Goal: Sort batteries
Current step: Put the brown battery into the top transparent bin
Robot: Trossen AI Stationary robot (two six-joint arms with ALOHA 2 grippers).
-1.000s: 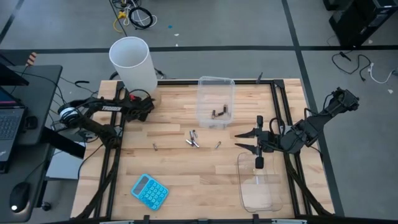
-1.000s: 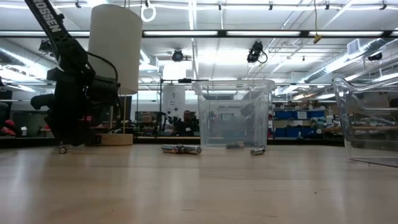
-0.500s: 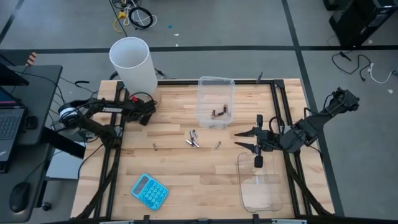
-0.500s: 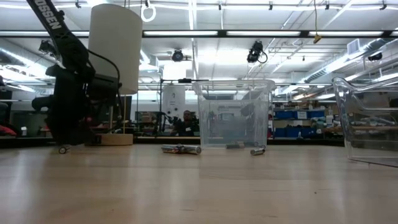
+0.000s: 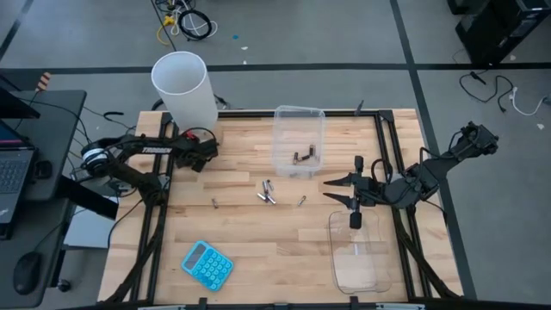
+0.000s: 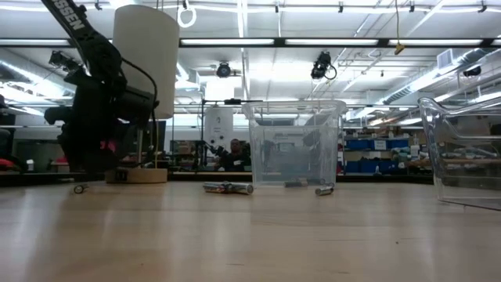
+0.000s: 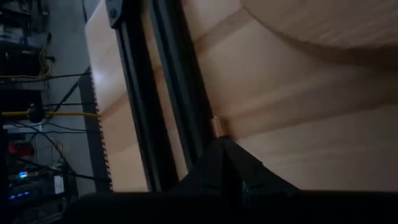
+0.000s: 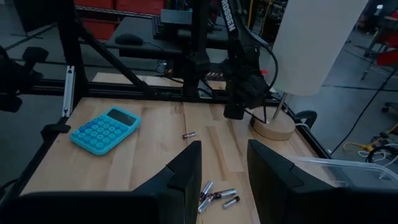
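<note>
Where batteries (image 5: 269, 192) lie, wooden table (image 5: 250, 250).

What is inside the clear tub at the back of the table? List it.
The clear tub holds a few small dark batteries near its front end. The exact count is unclear; the low view through its wall is too murky to settle it.

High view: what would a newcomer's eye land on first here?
Probably the tall white cylinder at the table's far left corner, with the shut left gripper right beside it. Next, the blue calculator near the front edge and the loose batteries mid-table, in front of a clear tub holding a few more. The open right gripper hangs by a second tub at front right.
</note>
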